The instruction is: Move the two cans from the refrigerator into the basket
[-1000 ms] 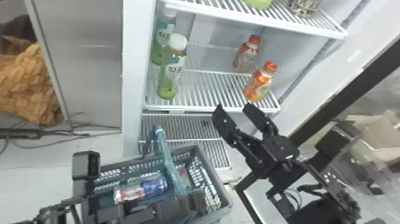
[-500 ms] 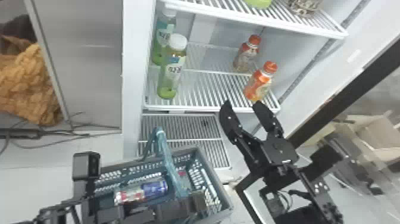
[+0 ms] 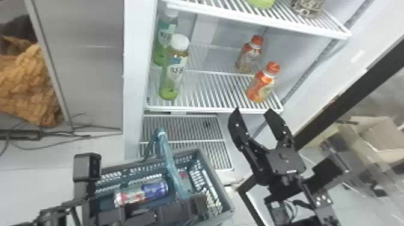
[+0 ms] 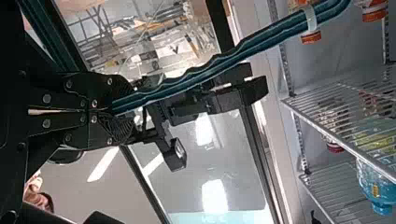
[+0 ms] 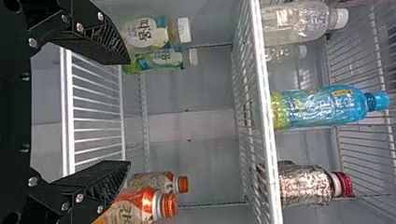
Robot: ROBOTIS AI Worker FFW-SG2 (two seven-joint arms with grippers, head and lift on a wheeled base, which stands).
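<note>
2 end effectors, 1 basket. My left end effector [image 3: 192, 209], bottom centre of the head view, is shut on nothing near the basket's teal handle [image 3: 168, 159]; in the left wrist view my left end effector [image 4: 117, 109] has its fingers pinched together near that handle. My right end effector [image 3: 254, 111], right of centre, is wide with nothing between its fingers, near the front edge of the middle shelf [image 3: 195, 108].

Basket [image 3: 222, 207]: bottom, left of centre to centre, 1 handle up over it. Cans [image 3: 141, 194]: lying inside the basket, lower left of the frame, a red-and-silver section and a blue section end to end. Looks like 2, but the join is unclear, can't be sure of the count. Also 1 small red patch in there, right of the handle, can't tell what it is.

Refrigerator [image 3: 133, 75], upper centre: 3 rack levels counted in the head view. Middle shelf has 4 bottles: 2 green bottles [image 3: 174, 72] with white caps at its left, 2 orange-capped bottles [image 3: 260, 87] at its right, all upright. Upper shelf [image 3: 264, 22]: the right wrist view gives 4 more, i.e. 2 clear bottles [image 5: 296, 23], 1 blue bottle [image 5: 322, 107], 1 speckled bottle [image 5: 306, 185] with a red cap. Far left of the head view: 1 tan quilted bundle [image 3: 30, 87], dark cables [image 3: 54, 144] on the floor below.
</note>
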